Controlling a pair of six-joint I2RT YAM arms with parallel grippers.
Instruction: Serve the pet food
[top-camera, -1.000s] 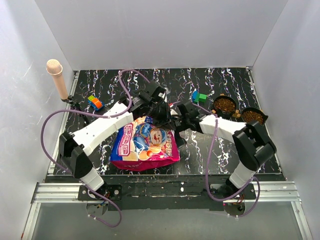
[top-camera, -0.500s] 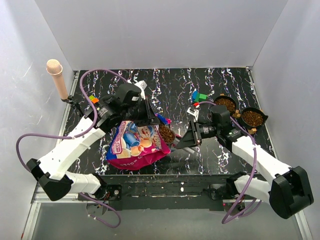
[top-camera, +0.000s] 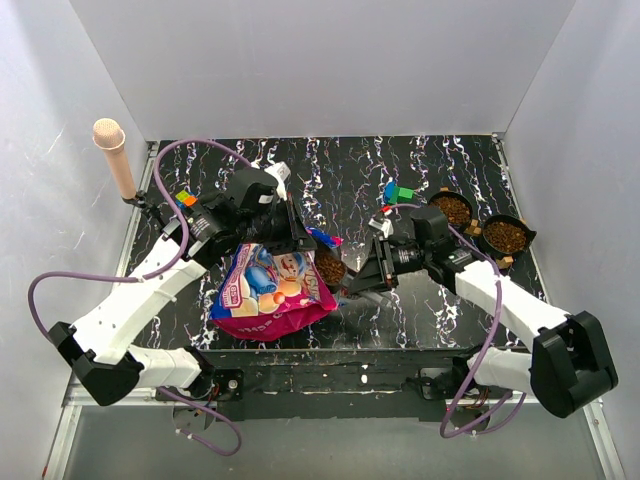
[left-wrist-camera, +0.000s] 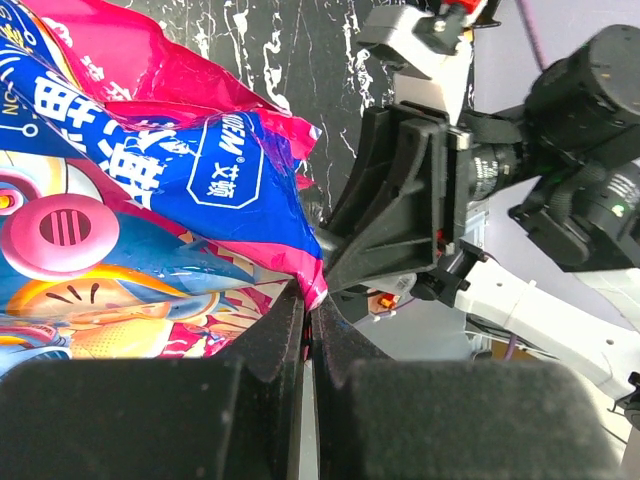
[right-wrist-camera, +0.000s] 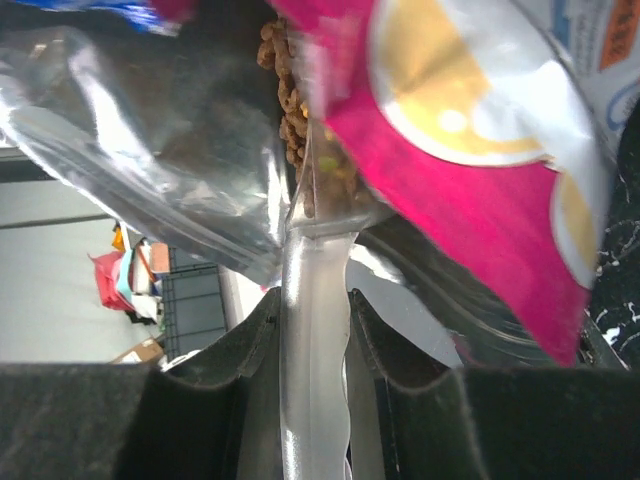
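While the left gripper (left-wrist-camera: 308, 318) pinches the pet food bag (top-camera: 272, 292) rim, lower centre | right gripper (right-wrist-camera: 312, 300) clamps a scoop handle (right-wrist-camera: 312, 250) pointing left into the bag mouth | kibble (top-camera: 330, 266) just left of it | bowls (top-camera: 433, 213) upper right, nearer right arm.

Bench (top-camera: 330, 165) top is black with white marble-like veining, boxed in by a plain pale grey back wall (top-camera: 320, 70) and matching side walls (top-camera: 45, 200) left and right. An aluminium rail (top-camera: 110, 383) runs along the near edge. Lighting is even and diffuse; shadows are soft.
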